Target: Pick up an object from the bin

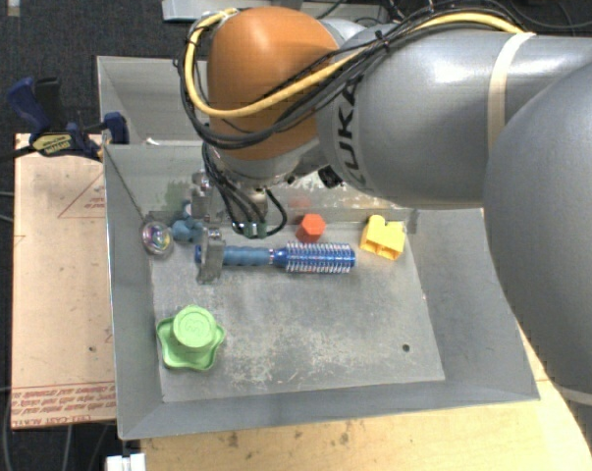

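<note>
The thing nearest the fingers point(210, 255) is a blue brush point(286, 258). It lies flat on the floor of the bin point(315, 346), towards the back and left of the middle. Its smooth handle points at the fingers and its bristled head points away from them, to the view's right. The handle's end is just beside the one grey finger we can make out, which stands upright with its tip low, near the floor. We cannot tell whether they touch, or whether the fingers are open or closed, because the wrist and its dark cables point(242, 209) crowd that spot.

Just left of the fingers is a small blue piece point(185, 230), and beyond it, further left, a clear shiny ball point(157, 236). To the right, behind the brush's head, sits a small orange block point(312, 227). A yellow block point(384, 236) is further right, near the brush's tip. A green lobed cap point(190, 339) sits well apart from the fingers, towards the front left corner.

Above all this the arm's orange cover point(266, 67) hangs over the back of the bin.
</note>
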Controlling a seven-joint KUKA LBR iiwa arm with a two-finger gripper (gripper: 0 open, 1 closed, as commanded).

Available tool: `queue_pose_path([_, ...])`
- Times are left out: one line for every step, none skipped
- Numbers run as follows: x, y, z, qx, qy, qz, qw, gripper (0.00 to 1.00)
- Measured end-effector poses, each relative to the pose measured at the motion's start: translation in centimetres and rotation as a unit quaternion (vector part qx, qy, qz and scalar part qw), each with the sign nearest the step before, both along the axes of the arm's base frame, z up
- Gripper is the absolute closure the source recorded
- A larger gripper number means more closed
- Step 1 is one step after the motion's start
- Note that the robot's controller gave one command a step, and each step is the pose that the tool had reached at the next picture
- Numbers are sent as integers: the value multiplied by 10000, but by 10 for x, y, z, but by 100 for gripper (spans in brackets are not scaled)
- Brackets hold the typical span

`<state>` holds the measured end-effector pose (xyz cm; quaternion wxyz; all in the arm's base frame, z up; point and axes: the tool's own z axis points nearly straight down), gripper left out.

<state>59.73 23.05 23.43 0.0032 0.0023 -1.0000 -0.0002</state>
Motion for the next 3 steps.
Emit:
queue_pose_path([61, -111, -42, -17, -42, 375, 9993, 0])
queue_pose_path([24, -153, -151, -2, 3, 418, 9991, 0])
queue_pose_path([26, -151, -147, 9, -32, 427, 9991, 100])
